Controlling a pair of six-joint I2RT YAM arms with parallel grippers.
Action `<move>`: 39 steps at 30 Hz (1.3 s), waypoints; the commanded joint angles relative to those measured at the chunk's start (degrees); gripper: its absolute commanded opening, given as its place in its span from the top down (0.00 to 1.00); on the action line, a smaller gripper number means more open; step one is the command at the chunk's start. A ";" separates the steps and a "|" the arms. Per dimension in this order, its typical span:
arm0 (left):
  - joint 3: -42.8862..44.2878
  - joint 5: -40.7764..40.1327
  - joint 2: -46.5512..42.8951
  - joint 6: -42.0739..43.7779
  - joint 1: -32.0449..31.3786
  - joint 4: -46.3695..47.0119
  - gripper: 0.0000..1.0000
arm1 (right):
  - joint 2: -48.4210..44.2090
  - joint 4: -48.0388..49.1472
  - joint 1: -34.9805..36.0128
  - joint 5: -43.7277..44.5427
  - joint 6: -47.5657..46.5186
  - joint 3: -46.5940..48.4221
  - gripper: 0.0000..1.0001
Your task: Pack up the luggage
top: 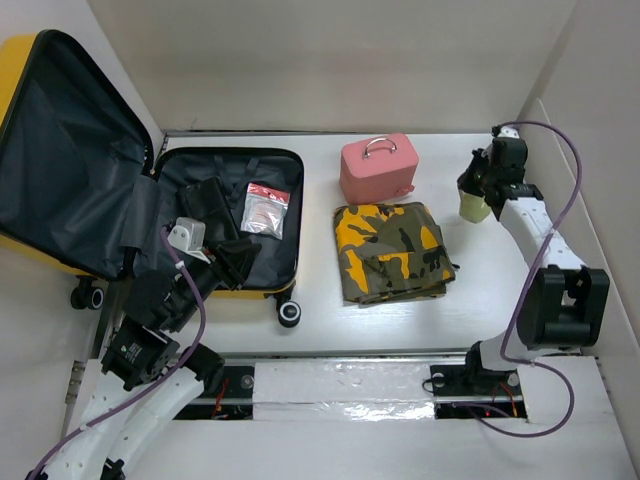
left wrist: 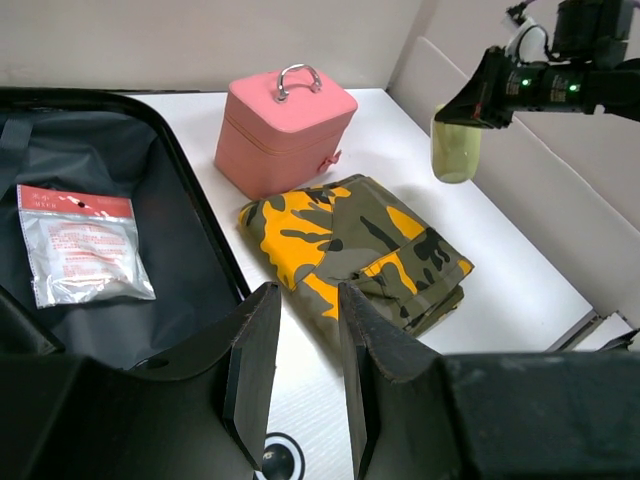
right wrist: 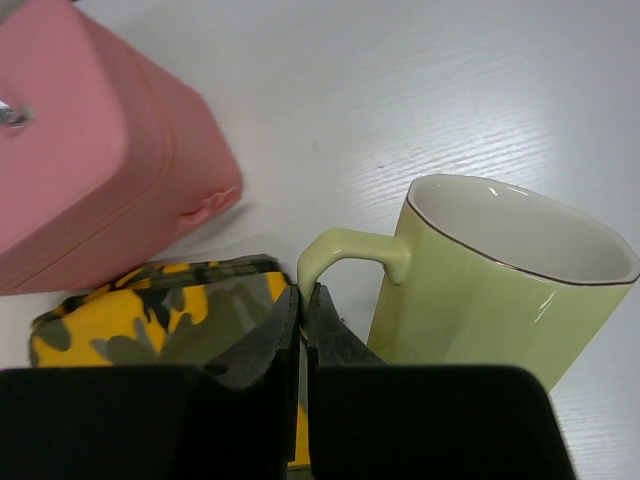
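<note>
right claw [right wrist: 302,292] tight on mug [right wrist: 500,290] handle

Nothing readable; the red label [left wrist: 75,205] on the clear packet [left wrist: 85,262] is too blurred.

Yellow hard-shell luggage [top: 60,150] lies open at the left, dark lining showing.

A robot lab bench: white table [top: 400,325] boxed in by plain white panels [top: 330,60].
</note>
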 commanded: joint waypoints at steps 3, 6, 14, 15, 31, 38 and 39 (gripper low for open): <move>0.52 -1.59 -0.18 0.12 -0.27 1.88 0.74 | -8.05 5.81 9.16 -7.20 1.17 5.42 1.00; 0.52 -3.70 -1.58 -0.58 -0.27 1.96 0.74 | -7.88 5.27 18.38 -8.43 2.39 10.34 1.00; 0.79 -9.32 -2.99 -1.81 1.57 1.61 0.75 | 5.64 5.01 43.45 -8.35 2.57 28.68 1.00; 0.79 -9.59 -3.34 -1.90 1.58 1.70 0.75 | 7.57 4.92 45.48 -8.69 2.57 30.81 1.00; 0.09 -14.07 -7.74 -3.48 1.58 1.79 0.76 | 32.03 6.42 58.07 -0.01 13.28 45.34 1.00; -0.09 -13.63 -7.83 -3.66 1.58 1.79 0.76 | 36.76 3.70 60.43 13.16 17.87 43.92 1.00; -0.09 -13.63 -7.66 -3.66 1.58 1.79 0.76 | 37.82 2.82 61.22 14.23 17.87 46.10 1.00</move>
